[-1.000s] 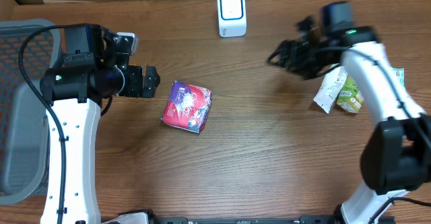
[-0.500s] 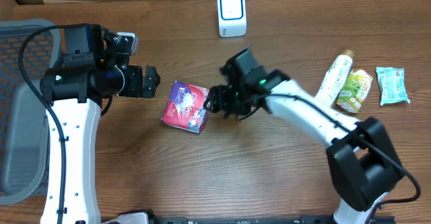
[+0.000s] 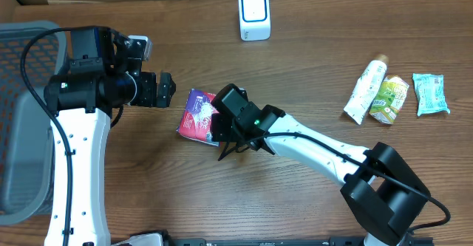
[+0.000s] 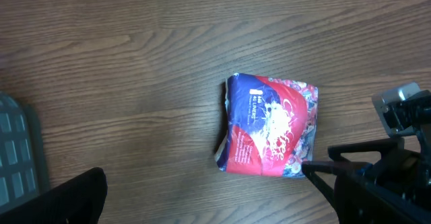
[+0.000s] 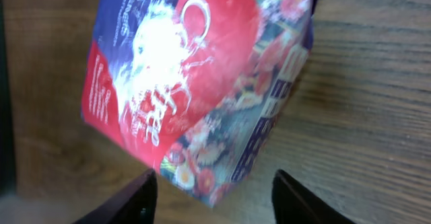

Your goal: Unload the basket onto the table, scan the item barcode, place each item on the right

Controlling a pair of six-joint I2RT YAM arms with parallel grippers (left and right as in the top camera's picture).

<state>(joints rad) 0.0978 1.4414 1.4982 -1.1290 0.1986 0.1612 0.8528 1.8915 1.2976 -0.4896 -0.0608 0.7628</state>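
The item, a red and blue printed packet [image 3: 199, 113], lies flat on the wooden table; no barcode shows on its visible faces. My right gripper [image 3: 228, 139] reaches in from the right, over the packet's near right corner. In the right wrist view the packet [image 5: 195, 83] fills the upper left and middle of the frame. Its lower corner sits between the two dark fingers of my right gripper [image 5: 213, 181], which stands open with a gap on each side. My left gripper [image 3: 164, 91] hangs open just left of the packet [image 4: 273, 126], holding nothing. The white scanner [image 3: 254, 15] stands at the back.
A grey basket [image 3: 18, 128] stands at the far left, its corner also visible in the left wrist view [image 4: 13, 150]. At the right lie a white tube [image 3: 366, 91], a green pack [image 3: 389, 100] and a teal packet [image 3: 430, 93].
My right arm has swung from the items at the right across the table to the packet, and its jaws have narrowed. The left arm and the packet have not moved.
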